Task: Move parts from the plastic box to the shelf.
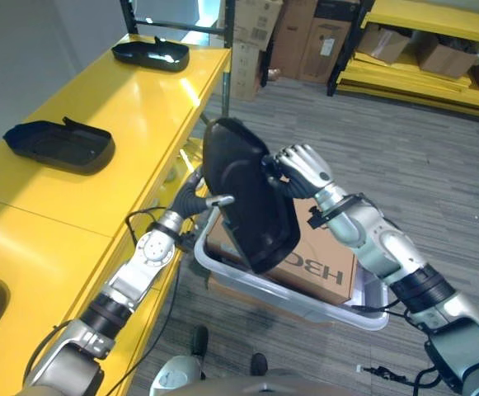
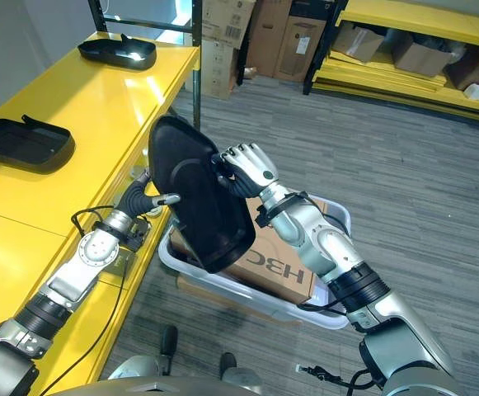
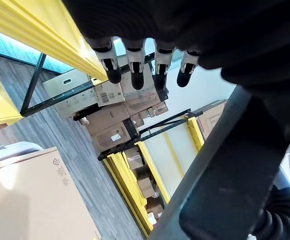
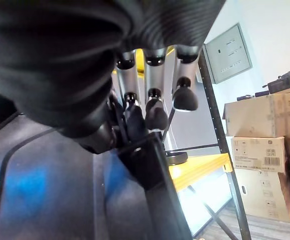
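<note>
- The black part (image 1: 247, 198) is held upright above the plastic box (image 1: 371, 318), just right of the yellow shelf (image 1: 140, 99) edge.
- Right hand (image 2: 246, 169) curls its fingers over the part's right rim.
- Left hand (image 1: 196, 191) touches the part's left side; its fingers look nearly straight.
- The box holds a cardboard carton (image 1: 321, 264).
- Three black trays (image 1: 62, 144) (image 1: 150, 54) lie well apart on the shelf, with bare yellow surface between them.

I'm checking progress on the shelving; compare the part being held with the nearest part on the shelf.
The held part stands nearly upright in the air above the plastic box, gripped by the right hand; the shelf part lies flat, untouched, on the yellow shelf. Both are black moulded pieces of similar shape.
</note>
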`<state>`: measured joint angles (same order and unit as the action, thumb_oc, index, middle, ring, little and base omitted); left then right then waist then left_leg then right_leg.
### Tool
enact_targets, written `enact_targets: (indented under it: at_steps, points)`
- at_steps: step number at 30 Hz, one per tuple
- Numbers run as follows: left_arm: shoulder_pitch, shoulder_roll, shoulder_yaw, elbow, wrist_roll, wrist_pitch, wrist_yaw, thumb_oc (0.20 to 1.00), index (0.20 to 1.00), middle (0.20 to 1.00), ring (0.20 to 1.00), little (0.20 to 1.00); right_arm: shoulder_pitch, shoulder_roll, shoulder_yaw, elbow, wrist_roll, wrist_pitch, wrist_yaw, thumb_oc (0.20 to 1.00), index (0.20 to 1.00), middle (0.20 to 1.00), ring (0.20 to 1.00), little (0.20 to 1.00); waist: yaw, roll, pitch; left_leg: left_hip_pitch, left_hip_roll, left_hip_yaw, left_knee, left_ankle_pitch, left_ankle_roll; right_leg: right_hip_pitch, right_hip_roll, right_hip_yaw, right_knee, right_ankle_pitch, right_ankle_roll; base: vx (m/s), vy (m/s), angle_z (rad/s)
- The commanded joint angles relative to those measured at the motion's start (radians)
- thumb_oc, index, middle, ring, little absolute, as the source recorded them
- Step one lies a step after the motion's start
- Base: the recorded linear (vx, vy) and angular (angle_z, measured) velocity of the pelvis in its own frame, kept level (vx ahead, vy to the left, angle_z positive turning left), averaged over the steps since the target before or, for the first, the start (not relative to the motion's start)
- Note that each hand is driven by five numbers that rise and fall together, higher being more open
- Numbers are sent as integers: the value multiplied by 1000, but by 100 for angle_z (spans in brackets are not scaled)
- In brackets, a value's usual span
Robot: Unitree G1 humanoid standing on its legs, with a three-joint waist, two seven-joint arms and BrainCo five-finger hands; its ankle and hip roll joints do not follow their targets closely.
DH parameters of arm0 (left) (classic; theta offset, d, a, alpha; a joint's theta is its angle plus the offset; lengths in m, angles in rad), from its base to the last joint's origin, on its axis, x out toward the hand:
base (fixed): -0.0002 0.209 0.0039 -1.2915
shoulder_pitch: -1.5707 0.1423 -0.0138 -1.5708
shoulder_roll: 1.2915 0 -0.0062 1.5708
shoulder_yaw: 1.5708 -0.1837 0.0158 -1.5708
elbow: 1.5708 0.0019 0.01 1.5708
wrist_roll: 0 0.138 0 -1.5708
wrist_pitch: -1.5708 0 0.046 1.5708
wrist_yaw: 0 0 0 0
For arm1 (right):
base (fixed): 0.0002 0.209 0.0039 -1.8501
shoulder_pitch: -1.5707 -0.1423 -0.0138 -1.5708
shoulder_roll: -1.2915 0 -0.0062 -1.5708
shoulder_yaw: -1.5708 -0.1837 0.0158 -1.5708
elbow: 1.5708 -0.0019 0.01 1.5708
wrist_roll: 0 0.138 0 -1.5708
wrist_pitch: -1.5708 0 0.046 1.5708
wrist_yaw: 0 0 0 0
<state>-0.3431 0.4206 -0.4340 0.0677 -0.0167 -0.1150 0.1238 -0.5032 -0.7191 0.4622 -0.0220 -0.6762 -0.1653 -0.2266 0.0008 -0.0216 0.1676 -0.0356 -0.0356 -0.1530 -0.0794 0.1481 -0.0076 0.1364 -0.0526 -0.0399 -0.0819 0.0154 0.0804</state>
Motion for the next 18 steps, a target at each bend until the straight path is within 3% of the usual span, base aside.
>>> enact_targets:
  at_steps: [1,6,8,12,18]
  points:
    - [-68,-50,-24,34,-15,-40,11,1000,1000,1000,1000,1000,-91,46,4,-61,-3,-36,-22,200,200,200,200,200,18,-37,-117,3,57,-9,14,-123,-23,-60,-72,-14,36,-50,55,0,0,0]
    - [-60,-67,-14,42,-65,-39,20,1000,1000,1000,1000,1000,-85,72,-10,-73,13,-33,-25,200,200,200,200,200,17,-37,-122,7,56,-8,13,-129,-22,-57,-72,-13,35,-54,54,0,0,0]
    - [-15,-82,23,28,-225,-52,15,1000,1000,1000,1000,1000,-61,80,-46,-76,36,-17,-42,200,200,200,200,200,17,-35,-121,9,56,-5,13,-129,-21,-56,-73,-12,36,-53,53,0,0,0]
    - [41,-82,58,-46,-371,-60,-9,1000,1000,1000,1000,1000,-36,90,-91,-43,34,11,-70,200,200,200,200,200,22,-33,-121,10,56,-6,13,-130,-19,-55,-73,-10,35,-52,52,9,9,-6]
    - [64,-68,50,-133,-418,-51,-39,1000,1000,1000,1000,1000,-35,125,-114,2,10,40,-88,200,200,200,200,200,29,-31,-124,10,53,-12,12,-130,-18,-53,-71,-12,35,-55,50,0,0,0]
